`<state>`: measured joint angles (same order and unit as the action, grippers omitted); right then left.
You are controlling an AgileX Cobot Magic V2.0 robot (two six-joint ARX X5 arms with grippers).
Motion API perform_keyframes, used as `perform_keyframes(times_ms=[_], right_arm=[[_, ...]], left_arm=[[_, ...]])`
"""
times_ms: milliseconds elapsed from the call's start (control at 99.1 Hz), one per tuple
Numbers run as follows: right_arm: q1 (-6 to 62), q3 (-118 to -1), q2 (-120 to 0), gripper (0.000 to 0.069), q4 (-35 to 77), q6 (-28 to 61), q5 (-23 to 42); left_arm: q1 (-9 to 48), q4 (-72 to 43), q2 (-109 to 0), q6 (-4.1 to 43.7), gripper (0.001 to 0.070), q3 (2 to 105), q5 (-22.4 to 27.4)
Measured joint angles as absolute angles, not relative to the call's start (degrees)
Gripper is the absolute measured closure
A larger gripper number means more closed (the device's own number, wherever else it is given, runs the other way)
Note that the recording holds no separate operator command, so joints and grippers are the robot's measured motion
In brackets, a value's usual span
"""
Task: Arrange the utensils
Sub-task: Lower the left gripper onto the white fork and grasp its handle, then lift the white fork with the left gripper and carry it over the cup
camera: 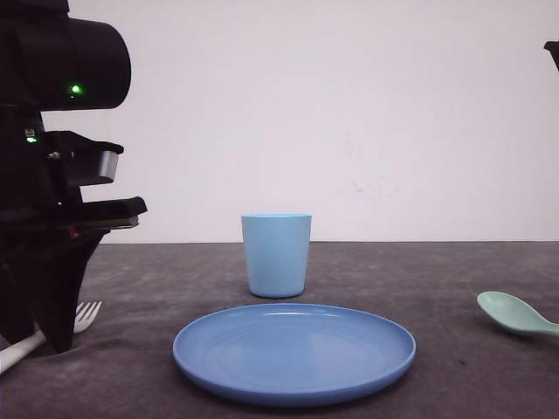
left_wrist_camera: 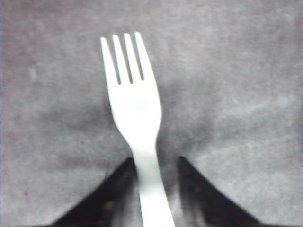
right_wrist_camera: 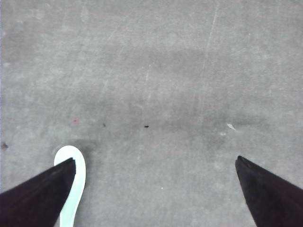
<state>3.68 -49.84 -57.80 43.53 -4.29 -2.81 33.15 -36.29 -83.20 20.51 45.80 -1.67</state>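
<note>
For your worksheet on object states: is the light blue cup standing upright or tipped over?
Upright: the cup stands on its base behind the plate, mouth upward.

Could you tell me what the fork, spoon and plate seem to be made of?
The fork looks like white plastic: thin, flat and matte. The spoon seems to be mint-green plastic with a soft sheen along its bowl. The plate appears to be smooth blue plastic or melamine, going by faint gloss rings; the exact material stays open.

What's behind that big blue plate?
A light blue cup stands upright behind the plate, on the grey table. Its inside cannot be seen from the front.
</note>
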Motion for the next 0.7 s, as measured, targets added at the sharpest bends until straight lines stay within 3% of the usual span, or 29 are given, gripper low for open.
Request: perform_keyframes(times_ms=[131,464,697], right_arm=[[3.68,-49.84,-57.8,0.0011,43.53,-4.29,-2.81],[3.68,-49.84,-57.8,0.0011,43.53,-4.29,-2.81],[3.68,-49.84,-57.8,0.0011,43.53,-4.29,-2.81]], left_arm=[[33.26,-36.21,-83.2,20.6,0.0665,45.8,-1.65],[33.28,-36.25,-82.61,20.58,0.0666,45.8,-1.54],[33.3,-33.87,-74.89,20.36,0.0666,45.8,-1.39]])
